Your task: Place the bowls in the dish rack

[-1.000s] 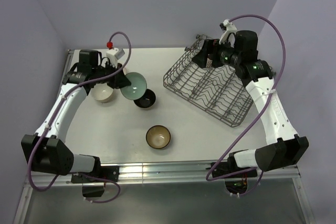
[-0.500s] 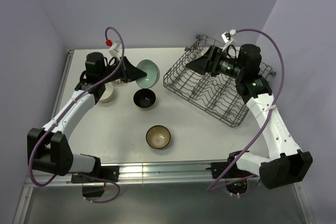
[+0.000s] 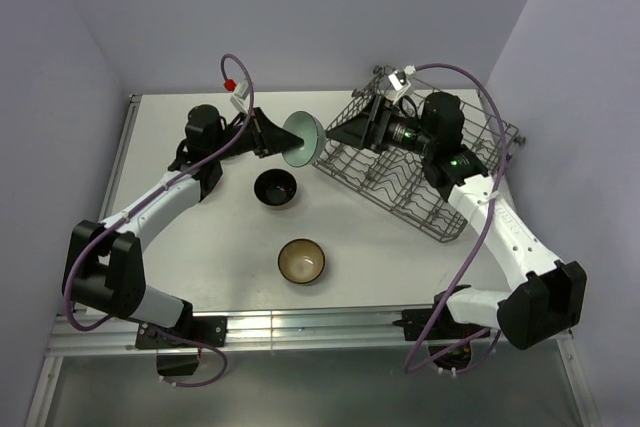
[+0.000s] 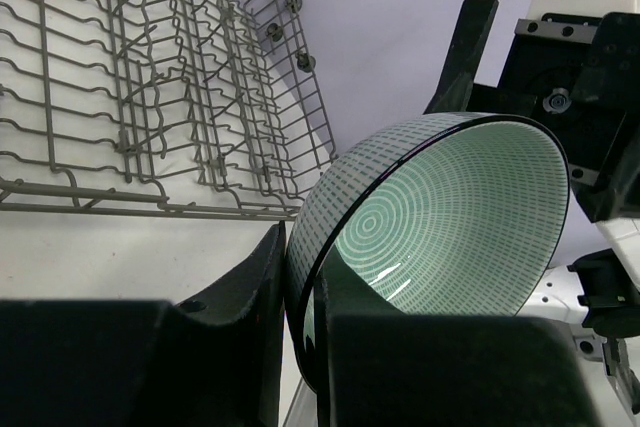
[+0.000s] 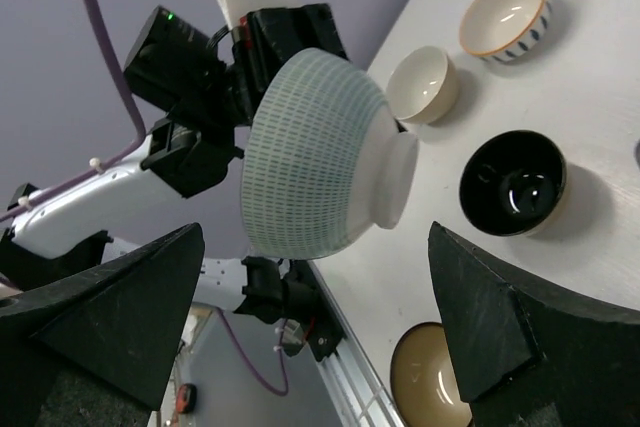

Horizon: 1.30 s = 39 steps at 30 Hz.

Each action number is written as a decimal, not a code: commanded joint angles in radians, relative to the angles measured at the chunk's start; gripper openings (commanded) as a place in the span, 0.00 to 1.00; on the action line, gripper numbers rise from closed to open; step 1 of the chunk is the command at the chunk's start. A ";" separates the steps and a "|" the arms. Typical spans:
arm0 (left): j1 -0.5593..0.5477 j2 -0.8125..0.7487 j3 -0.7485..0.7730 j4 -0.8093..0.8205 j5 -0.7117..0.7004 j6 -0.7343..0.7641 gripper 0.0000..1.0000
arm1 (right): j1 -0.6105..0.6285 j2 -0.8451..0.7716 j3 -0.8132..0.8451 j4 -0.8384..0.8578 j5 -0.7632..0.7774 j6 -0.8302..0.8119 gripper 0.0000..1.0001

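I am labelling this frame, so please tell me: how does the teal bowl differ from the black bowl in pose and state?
The teal bowl is in the air, gripped at its rim by the left end effector; the black bowl stands free on the table. The teal bowl is tipped on its side; the black bowl is upright. Both are small, round and not in the dish rack.
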 commanded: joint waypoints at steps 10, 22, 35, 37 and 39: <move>-0.009 -0.012 -0.006 0.165 0.034 -0.073 0.00 | 0.106 0.060 0.045 0.019 0.021 -0.039 1.00; -0.029 -0.023 -0.024 0.165 0.045 -0.069 0.00 | 0.115 0.076 0.049 0.081 0.001 -0.022 0.94; -0.029 -0.011 -0.003 0.119 0.036 -0.037 0.03 | 0.115 0.089 0.057 0.068 -0.074 -0.027 0.30; -0.029 -0.009 0.000 0.113 0.036 -0.033 0.04 | 0.115 0.100 0.071 0.054 -0.082 -0.028 0.13; -0.029 -0.009 0.000 0.105 0.036 -0.026 0.13 | 0.115 0.105 0.079 0.049 -0.094 -0.030 0.00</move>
